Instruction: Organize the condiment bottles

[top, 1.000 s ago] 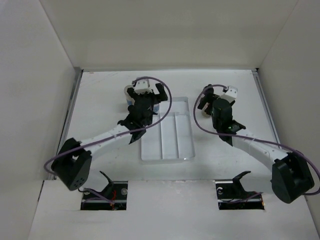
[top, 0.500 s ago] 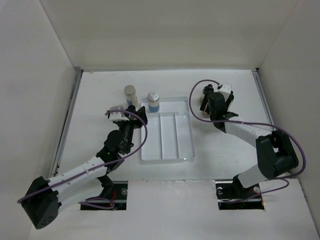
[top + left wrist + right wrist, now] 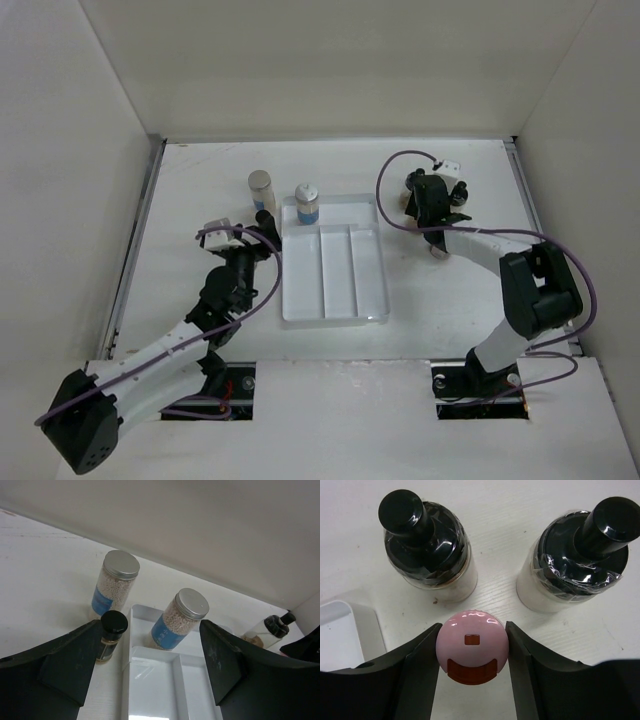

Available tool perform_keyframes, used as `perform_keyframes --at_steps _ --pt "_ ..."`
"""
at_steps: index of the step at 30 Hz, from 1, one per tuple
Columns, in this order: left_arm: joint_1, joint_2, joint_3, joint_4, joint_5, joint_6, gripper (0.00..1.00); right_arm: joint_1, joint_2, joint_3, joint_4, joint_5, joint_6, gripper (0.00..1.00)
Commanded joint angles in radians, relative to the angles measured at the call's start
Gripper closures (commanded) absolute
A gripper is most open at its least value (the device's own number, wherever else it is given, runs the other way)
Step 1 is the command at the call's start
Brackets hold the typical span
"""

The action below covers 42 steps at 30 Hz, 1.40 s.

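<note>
the right gripper (image 3: pixel 472 630) pinches the small bottle with a glossy pink domed cap (image 3: pixel 472 655), which stands on the white table (image 3: pixel 510 510) beside the white plastic tray (image 3: pixel 340 630), near two black-topped jars (image 3: pixel 427 545). it looks light, rigid and slick, so a hold below the dome seems safer. the left gripper (image 3: pixel 150 627) gapes wide and empty.

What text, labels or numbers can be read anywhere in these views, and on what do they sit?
No text is legible.
Blue label on the left silver-capped jar: print too blurred to read.
Blue label on the right silver-capped jar: also too blurred.
Pink cap: only brown marks, no lettering.
</note>
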Motion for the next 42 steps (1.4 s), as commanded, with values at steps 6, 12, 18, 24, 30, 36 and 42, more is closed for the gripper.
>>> perform_keyframes --at_steps 6,12,18,24,30,36,42 --pt "0.027 -0.135 -0.060 0.041 -0.080 -0.018 0.00 0.122 -0.128 0.078 0.079 0.041 -0.091 0.57" --pt "0.052 -0.122 -0.080 0.045 -0.170 -0.021 0.00 0.231 -0.018 0.253 0.069 -0.092 -0.105 0.56" --pt "0.063 -0.167 -0.105 0.045 -0.180 -0.023 0.00 0.298 0.125 0.387 0.078 -0.115 -0.087 0.56" --pt "0.064 -0.150 -0.103 0.045 -0.176 -0.024 0.00 0.337 0.223 0.447 0.066 -0.137 -0.059 0.55" --pt "0.066 -0.124 -0.103 0.061 -0.168 -0.030 0.00 0.363 0.257 0.414 0.058 -0.129 -0.007 0.52" --pt "0.058 -0.106 -0.102 0.076 -0.165 -0.030 0.00 0.371 0.271 0.387 0.049 -0.126 0.021 0.34" --pt "0.053 -0.133 -0.103 0.067 -0.162 -0.024 0.00 0.369 0.173 0.335 0.041 -0.117 0.015 0.22"
